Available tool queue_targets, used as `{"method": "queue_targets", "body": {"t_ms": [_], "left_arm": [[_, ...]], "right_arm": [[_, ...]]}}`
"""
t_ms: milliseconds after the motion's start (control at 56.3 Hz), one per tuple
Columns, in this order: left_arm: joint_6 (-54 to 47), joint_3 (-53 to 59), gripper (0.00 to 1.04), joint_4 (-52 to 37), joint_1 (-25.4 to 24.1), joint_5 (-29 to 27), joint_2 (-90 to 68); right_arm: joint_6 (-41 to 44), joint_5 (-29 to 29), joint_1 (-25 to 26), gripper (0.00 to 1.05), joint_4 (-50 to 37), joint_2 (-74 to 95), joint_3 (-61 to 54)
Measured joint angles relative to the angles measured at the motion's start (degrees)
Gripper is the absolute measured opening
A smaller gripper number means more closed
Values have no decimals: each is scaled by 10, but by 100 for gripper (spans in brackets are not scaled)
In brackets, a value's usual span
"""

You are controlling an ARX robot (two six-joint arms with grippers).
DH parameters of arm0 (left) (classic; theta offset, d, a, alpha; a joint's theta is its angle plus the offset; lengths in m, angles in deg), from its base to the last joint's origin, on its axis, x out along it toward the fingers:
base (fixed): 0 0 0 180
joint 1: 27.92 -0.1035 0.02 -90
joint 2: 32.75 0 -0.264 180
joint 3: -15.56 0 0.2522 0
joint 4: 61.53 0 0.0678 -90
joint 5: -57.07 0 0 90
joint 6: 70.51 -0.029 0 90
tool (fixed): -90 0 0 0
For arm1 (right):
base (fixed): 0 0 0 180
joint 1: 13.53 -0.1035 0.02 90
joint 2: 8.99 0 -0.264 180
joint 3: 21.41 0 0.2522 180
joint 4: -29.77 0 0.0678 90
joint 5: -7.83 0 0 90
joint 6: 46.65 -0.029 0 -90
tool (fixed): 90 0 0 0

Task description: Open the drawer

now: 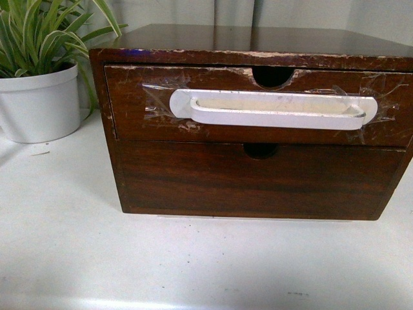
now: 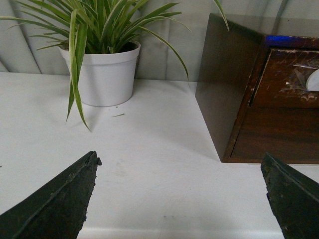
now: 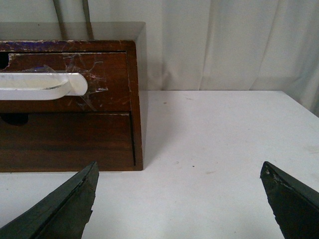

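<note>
A white pot [image 1: 39,106] is standing on the white table [image 1: 193,271] at ten o'clock in the front view, near the wooden cabinet [image 1: 258,39] but apart from it. A plant [image 1: 48,29] with long green, pale-striped leaves is growing from the pot, and some leaves are drooping over the rim. A small fleck [image 1: 40,153] is lying on the table at six o'clock from the pot. The plain lower drawer front [image 1: 258,187] is sitting closed in the cabinet, with a half-round notch [image 1: 261,150] showing at twelve o'clock on its edge. A pale curtain [image 1: 193,11] is hanging behind.
</note>
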Motion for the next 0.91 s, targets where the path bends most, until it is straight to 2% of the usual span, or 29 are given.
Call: {"method": "queue_targets", "body": {"t_ms": [906], "left_arm": [[0, 0, 98, 0, 0, 0, 0]], "right_arm": [[0, 0, 0, 96, 0, 0, 0]]}}
